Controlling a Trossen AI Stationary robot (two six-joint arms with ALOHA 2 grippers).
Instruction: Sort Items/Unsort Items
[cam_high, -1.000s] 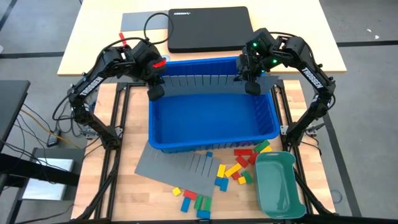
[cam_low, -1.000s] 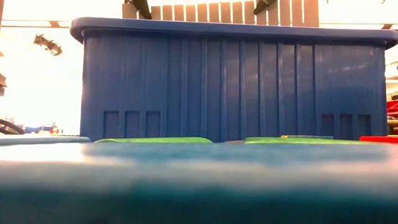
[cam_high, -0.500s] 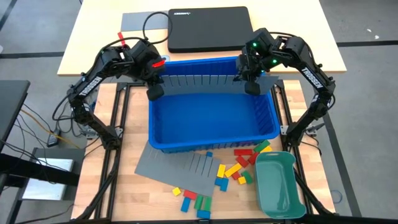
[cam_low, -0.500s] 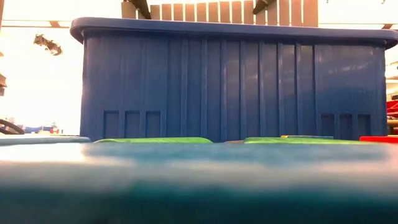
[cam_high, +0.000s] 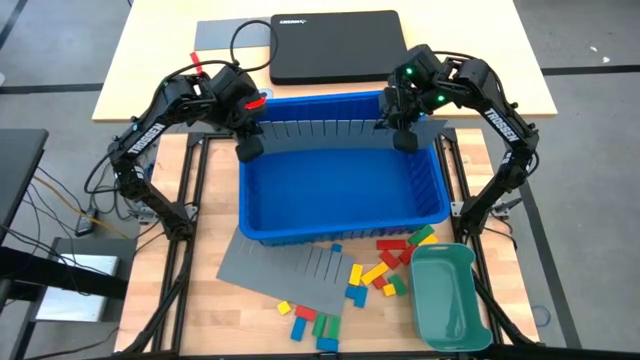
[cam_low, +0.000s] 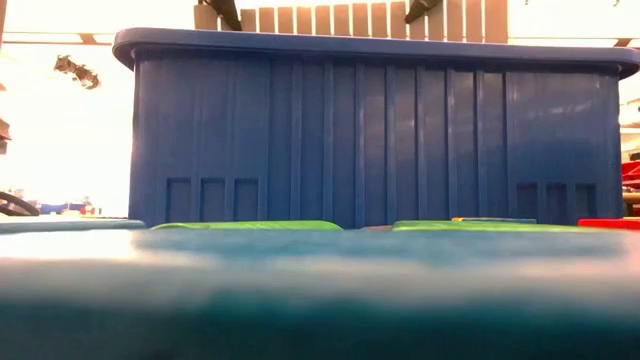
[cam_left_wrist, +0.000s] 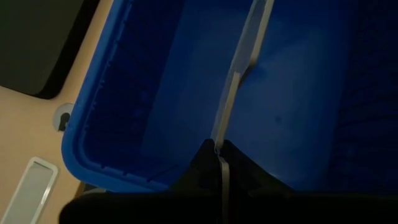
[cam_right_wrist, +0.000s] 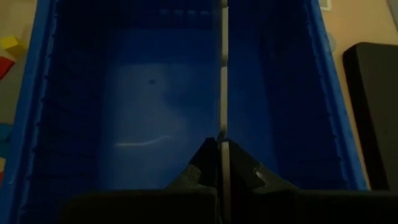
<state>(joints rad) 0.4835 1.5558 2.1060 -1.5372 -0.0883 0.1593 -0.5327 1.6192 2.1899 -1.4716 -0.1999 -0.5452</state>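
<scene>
Left gripper (cam_high: 249, 146): clamped on one end of a grey slotted divider sheet (cam_high: 325, 137), which is held upright over the far part of the blue bin (cam_high: 262, 200), at centre left of the high view; in the left wrist view the sheet's thin edge (cam_left_wrist: 233, 87) is seen pinched between the dark fingers (cam_left_wrist: 200, 169).
Right gripper (cam_high: 404, 140): clamped on the other end of the same sheet, at upper right of centre in the high view; the sheet's edge (cam_right_wrist: 224, 93) is seen pinched between the fingers (cam_right_wrist: 202, 165).
Teal-green tray (cam_high: 450, 295): placed at lower right of the high view, just beside the blocks.
Blocks (cam_high: 372, 272): scattered on the wooden table (cam_high: 210, 300) in the lower centre of the high view, between the bin and the tray; red, yellow, green and blue are seen.
Second divider sheet (cam_high: 280, 267): laid flat below the bin, partly under it, with some blocks touching its edge.
Blue bin: set mid-frame, seen as a ribbed wall (cam_low: 370, 130) in the low view.
Laptop (cam_high: 337, 45): closed, at upper centre, beyond the bin.
</scene>
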